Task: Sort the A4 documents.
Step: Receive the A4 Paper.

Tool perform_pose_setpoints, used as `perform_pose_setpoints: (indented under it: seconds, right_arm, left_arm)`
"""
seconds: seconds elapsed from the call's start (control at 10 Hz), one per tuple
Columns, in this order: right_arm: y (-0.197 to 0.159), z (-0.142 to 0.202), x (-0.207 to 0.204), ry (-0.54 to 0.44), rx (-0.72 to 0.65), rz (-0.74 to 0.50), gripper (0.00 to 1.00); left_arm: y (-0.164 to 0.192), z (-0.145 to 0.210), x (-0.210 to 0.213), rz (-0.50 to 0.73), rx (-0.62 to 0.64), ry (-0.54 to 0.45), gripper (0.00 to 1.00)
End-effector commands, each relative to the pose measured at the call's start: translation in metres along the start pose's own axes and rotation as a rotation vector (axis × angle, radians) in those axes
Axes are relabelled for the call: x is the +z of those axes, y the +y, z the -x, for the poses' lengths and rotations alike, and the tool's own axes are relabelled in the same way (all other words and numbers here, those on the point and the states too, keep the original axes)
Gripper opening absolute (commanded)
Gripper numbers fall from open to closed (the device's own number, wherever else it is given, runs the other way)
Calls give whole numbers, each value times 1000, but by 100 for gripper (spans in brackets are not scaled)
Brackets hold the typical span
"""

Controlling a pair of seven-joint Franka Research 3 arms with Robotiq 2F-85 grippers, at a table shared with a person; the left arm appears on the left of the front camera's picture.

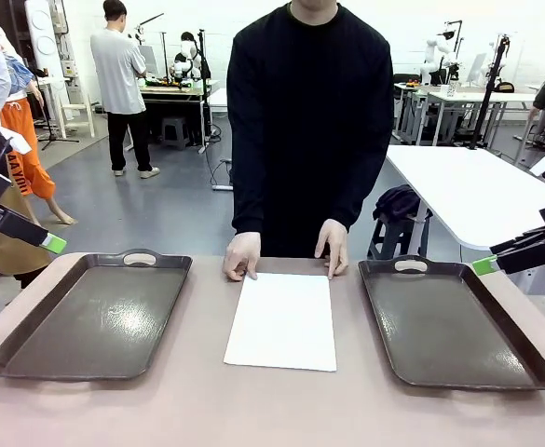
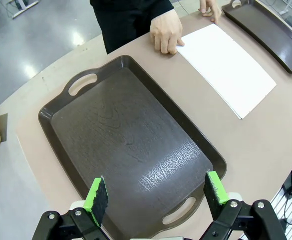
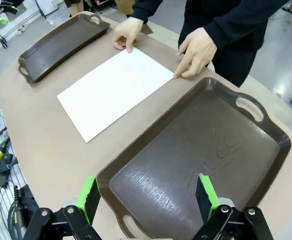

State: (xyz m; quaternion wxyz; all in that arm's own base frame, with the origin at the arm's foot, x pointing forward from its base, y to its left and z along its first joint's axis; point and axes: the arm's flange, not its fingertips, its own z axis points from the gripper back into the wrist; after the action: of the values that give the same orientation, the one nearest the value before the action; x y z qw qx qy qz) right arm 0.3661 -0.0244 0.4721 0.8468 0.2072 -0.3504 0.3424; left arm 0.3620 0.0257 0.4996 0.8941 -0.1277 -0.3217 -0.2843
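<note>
Sheet between trays, person's hands on it; left fingers, right fingers spread, empty.

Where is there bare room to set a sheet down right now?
Both tray floors are bare: the left tray, the right tray. Bare table strips flank the A4 documents between them. Crowded at their far edge, where the person's hands rest.

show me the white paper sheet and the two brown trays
plain white A4 paper sheet [image 1: 281, 321], front view, middle of the sheet
dark brown handled tray on the robot's left [image 1: 90, 317], front view, bare floor
dark brown handled tray on the robot's right [image 1: 449, 326], front view, bare floor
</note>
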Motion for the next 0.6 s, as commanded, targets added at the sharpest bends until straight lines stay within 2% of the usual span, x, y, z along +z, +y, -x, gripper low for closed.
perform_pose_setpoints:
  seconds: [0.0,0.5]
  right_arm:
    - [-3,0,-4,-15,10,-15,100]
    - [-3,0,-4,-15,10,-15,100]
  left_arm:
    - [2,1,-1,7,-2,-2,100]
    - [2,1,-1,7,-2,-2,100]
